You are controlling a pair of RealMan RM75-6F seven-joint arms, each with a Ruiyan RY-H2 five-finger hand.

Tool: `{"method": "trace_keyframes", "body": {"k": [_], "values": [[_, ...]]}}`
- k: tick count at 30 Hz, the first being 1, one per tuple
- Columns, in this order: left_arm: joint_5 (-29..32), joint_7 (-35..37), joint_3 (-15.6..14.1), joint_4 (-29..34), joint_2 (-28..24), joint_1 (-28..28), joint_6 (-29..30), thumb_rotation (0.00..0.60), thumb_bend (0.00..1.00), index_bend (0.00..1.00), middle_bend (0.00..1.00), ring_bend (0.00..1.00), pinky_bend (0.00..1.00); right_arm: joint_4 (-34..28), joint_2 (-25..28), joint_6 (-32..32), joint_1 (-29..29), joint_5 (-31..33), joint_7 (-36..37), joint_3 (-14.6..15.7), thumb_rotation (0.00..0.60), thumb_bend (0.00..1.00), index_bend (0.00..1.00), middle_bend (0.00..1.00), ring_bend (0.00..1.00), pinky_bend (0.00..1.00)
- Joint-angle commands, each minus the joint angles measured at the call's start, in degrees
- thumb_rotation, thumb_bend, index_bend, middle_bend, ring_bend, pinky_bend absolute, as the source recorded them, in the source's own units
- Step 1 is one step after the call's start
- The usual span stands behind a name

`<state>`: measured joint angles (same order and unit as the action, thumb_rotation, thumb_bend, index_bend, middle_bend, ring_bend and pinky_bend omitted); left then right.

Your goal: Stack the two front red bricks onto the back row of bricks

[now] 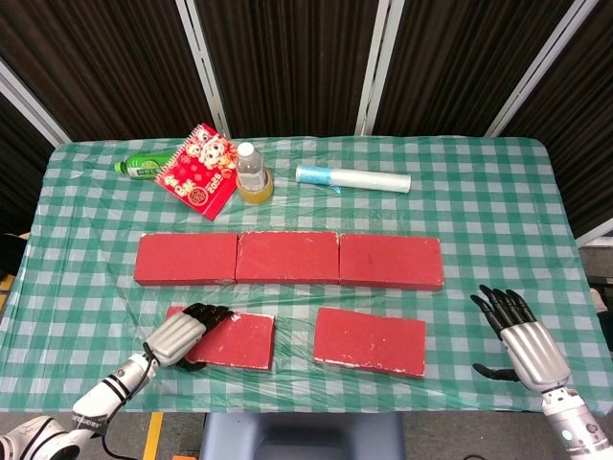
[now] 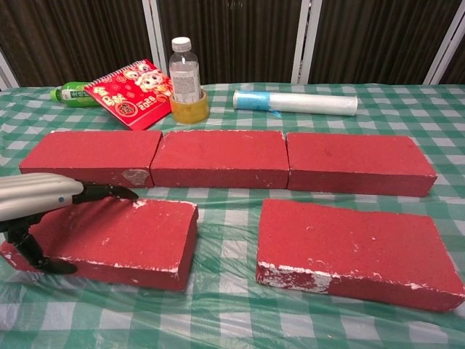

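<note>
Three red bricks make the back row (image 1: 287, 257) across the middle of the checked table. Two more lie in front. My left hand (image 1: 182, 335) grips the left end of the front left brick (image 1: 235, 340), fingers over its top and thumb under its near edge (image 2: 43, 203). In the chest view that brick (image 2: 123, 233) looks slightly raised at its left end. The front right brick (image 1: 371, 340) lies flat and untouched. Over the table's right front part my right hand (image 1: 517, 335) is open and holds nothing.
Along the far side stand a green bottle (image 1: 142, 168), a red booklet (image 1: 199, 171), a water bottle (image 1: 251, 172) inside a tape roll, and a lying roll of film (image 1: 352, 178). Clear plastic covers the cloth. The front edge is close below the front bricks.
</note>
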<state>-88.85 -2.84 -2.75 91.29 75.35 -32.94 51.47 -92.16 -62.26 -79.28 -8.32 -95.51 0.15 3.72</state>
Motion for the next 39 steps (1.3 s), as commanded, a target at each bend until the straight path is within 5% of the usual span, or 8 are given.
{"method": "trace_keyframes", "body": {"k": [1, 12, 19, 28, 39], "values": [[-0.1, -1.0, 0.9, 1.3, -1.4, 0.4, 2.2, 0.6, 0.29, 0.0, 0.52, 0.45, 0.67, 0.0, 0.1, -0.1, 0.0, 0.0, 0.2, 0.0, 0.6, 0.15, 0.0, 0.0, 0.0, 0.0], [7.2, -3.3, 7.7, 4.6, -6.2, -1.4, 4.1, 0.6, 0.29, 0.0, 0.53, 0.46, 0.69, 0.1, 0.0, 0.3, -0.1, 0.6, -0.1, -0.3, 0.6, 0.15, 0.0, 0.0, 0.0, 0.0], [15.3, -8.1, 12.2, -0.2, -4.2, -6.7, -1.2, 0.6, 0.29, 0.0, 0.52, 0.45, 0.69, 0.0, -0.3, 1.2, -0.3, 1.5, -1.1, -0.5, 0.6, 0.15, 0.0, 0.0, 0.0, 0.0], [21.2, -7.0, 14.3, -9.9, 0.3, -12.9, -9.3, 0.6, 0.29, 0.0, 0.52, 0.45, 0.68, 0.0, -0.6, 2.2, -0.4, 3.4, -2.5, -1.1, 0.6, 0.15, 0.0, 0.0, 0.0, 0.0], [20.6, -3.0, 14.3, -15.2, 3.2, -16.6, -13.0, 0.6, 0.29, 0.0, 0.52, 0.45, 0.68, 0.3, -0.2, 2.9, -0.3, 5.5, -2.3, -1.6, 0.6, 0.15, 0.0, 0.0, 0.0, 0.0]]}}
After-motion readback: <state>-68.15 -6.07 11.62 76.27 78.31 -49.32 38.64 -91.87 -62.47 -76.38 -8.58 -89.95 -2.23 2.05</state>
